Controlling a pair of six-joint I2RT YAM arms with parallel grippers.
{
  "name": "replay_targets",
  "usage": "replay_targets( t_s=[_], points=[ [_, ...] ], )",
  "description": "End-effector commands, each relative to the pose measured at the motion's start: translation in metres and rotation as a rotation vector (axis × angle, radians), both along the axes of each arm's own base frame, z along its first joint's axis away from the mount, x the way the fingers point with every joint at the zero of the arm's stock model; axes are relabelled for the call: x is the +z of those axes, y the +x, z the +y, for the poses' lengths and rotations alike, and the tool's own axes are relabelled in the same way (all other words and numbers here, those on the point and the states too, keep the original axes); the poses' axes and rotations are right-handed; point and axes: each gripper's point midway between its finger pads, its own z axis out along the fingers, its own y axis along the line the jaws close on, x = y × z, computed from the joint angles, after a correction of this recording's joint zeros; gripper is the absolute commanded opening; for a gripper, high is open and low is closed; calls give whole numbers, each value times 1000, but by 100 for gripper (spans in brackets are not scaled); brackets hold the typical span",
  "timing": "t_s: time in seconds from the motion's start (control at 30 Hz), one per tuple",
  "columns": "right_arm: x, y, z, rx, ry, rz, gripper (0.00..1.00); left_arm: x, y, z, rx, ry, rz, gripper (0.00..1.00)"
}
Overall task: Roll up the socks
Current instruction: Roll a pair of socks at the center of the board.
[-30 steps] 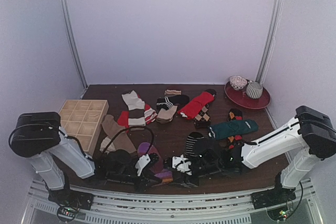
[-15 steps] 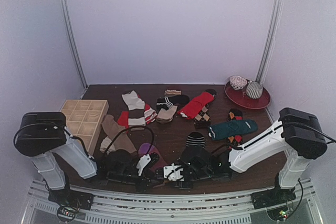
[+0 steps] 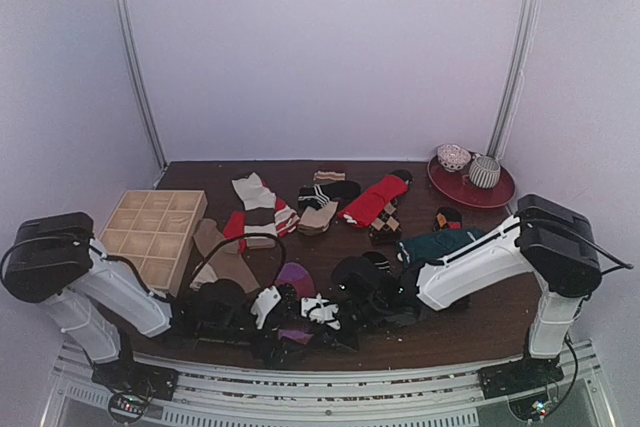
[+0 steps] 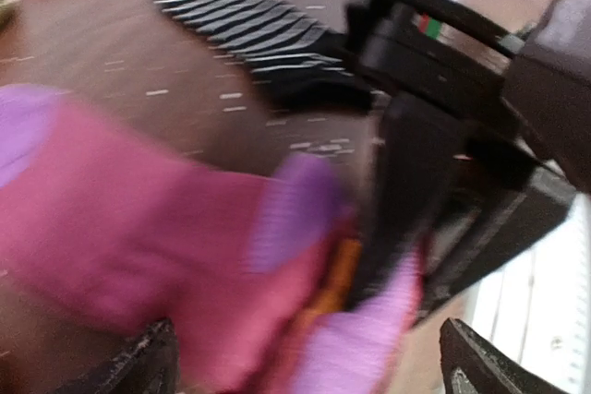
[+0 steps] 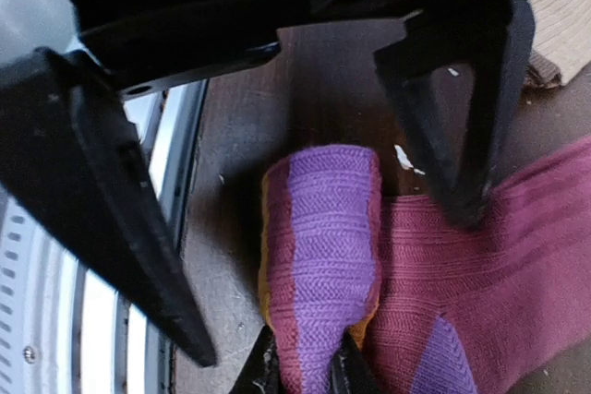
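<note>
A magenta-purple sock (image 5: pixel 517 256) with an orange edge lies at the table's near edge, one end folded up into a purple-banded roll (image 5: pixel 328 256). My right gripper (image 5: pixel 305 374) is shut on that rolled end, pinching it between its fingertips. My left gripper (image 4: pixel 309 371) stands wide open around the same sock (image 4: pixel 138 228), its fingers (image 5: pixel 120 228) on either side of the roll. From above, both grippers meet near the front middle, left gripper (image 3: pixel 283 332) and right gripper (image 3: pixel 322 313), with the sock (image 3: pixel 296 275) partly hidden under them.
More socks lie farther back: black-and-white striped (image 4: pixel 249 20), dark teal (image 3: pixel 440 243), red (image 3: pixel 375 197), tan (image 3: pixel 225 262), cream-striped (image 3: pixel 258 202). A wooden compartment box (image 3: pixel 150 232) stands at the left. A red plate (image 3: pixel 500 192) with two bowls is at the back right.
My left gripper has opened and let go of the sock. My right arm has reached leftward across the front and its gripper has closed on the sock's rolled end.
</note>
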Motion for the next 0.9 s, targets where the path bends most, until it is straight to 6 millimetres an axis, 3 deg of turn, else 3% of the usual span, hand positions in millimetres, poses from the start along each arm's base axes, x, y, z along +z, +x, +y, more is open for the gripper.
replay_targets(
  t_s=[0.0,0.17,0.33,0.57,0.87],
  points=[
    [-59,-20,-40,-73,-287,393,8,0,5,18,-33,113,-175,98],
    [-73,-20,-49,-148,-393,647,8,19,9,13,-62,101,-315,94],
    [-76,-14,-57,-212,-394,759,8,24,-7,9,-126,41,-343,84],
    [-91,-7,-66,-278,-430,799,8,65,-25,10,-156,-128,-420,93],
    [-92,-10,-70,-317,-459,866,8,35,-9,6,-109,12,-410,88]
  ],
)
